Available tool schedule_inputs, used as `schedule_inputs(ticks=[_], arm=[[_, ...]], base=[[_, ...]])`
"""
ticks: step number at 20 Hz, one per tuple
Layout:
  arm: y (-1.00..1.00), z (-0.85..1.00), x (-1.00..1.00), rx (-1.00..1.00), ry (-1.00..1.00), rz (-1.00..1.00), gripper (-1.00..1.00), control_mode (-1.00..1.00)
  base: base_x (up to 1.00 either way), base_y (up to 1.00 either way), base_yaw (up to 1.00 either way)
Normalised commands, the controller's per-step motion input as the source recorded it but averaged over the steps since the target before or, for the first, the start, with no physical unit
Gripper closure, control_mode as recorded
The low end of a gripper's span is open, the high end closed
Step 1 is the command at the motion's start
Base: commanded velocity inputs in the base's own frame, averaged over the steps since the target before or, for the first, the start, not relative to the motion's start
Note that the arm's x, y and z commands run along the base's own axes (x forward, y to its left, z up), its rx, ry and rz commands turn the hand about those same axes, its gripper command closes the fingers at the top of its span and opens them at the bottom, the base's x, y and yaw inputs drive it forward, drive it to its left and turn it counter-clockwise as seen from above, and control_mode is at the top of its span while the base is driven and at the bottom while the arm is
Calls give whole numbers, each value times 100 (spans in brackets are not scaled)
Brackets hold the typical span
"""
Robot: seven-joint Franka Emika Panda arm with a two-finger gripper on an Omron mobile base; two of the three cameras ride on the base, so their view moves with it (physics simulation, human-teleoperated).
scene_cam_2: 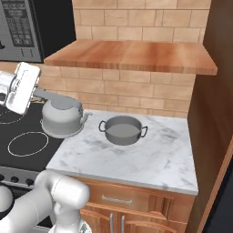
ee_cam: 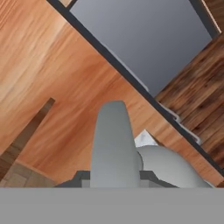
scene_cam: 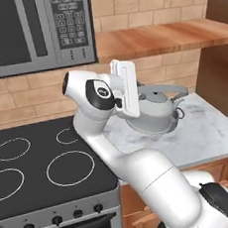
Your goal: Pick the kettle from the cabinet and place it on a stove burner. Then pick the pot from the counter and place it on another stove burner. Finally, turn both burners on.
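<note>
A white marble counter [scene_cam_2: 150, 159] ran beside the black cooktop [scene_cam: 26, 165] when I checked my feeds, with a tan brick wall [scene_cam_2: 136, 18] behind both and a microwave [scene_cam: 22, 31] hung above the burners. A warm brown wooden shelf [scene_cam_2: 132, 54] jutted out over the counter, closed on its far side by a darker wood panel [scene_cam_2: 214, 113]. Brown drawer fronts [scene_cam_2: 123, 205] sat under the marble edge, and a row of dark knobs [scene_cam: 57, 220] lined the front of the stove.

The kettle [scene_cam_2: 61, 117] was at the seam where cooktop met counter, upright, its short spout aimed toward the pot [scene_cam_2: 122, 130]. From the pictures I could not tell whether its base touched the surface or hung just above it. The pot rested on the marble just beside the kettle, apart from it, under the shelf.

My arm reached in from the stove side, and the gripper [scene_cam: 142, 89] met the kettle's arched handle [scene_cam_2: 50, 95] at the top. In the hand view the grey handle [ee_cam: 113, 144] rose straight up from between the finger tips, with the kettle's rounded body [ee_cam: 170, 168] beside it. The dark finger tips themselves showed at the bottom of that view, so I could tell that they were closed in on either side of the handle.
</note>
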Motion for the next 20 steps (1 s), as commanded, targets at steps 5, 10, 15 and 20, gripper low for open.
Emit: schedule_inputs(ticks=[5, 10, 15, 20], arm=[[0, 0, 0, 0, 0, 0, 100, 100], [0, 0, 0, 0, 0, 0, 100, 100], [0, 0, 0, 0, 0, 0, 100, 100], [0, 0, 0, 0, 0, 0, 100, 100]], base=[[-23, 44, 0], [-17, 50, 0], [-12, 50, 0], [-12, 47, 0]])
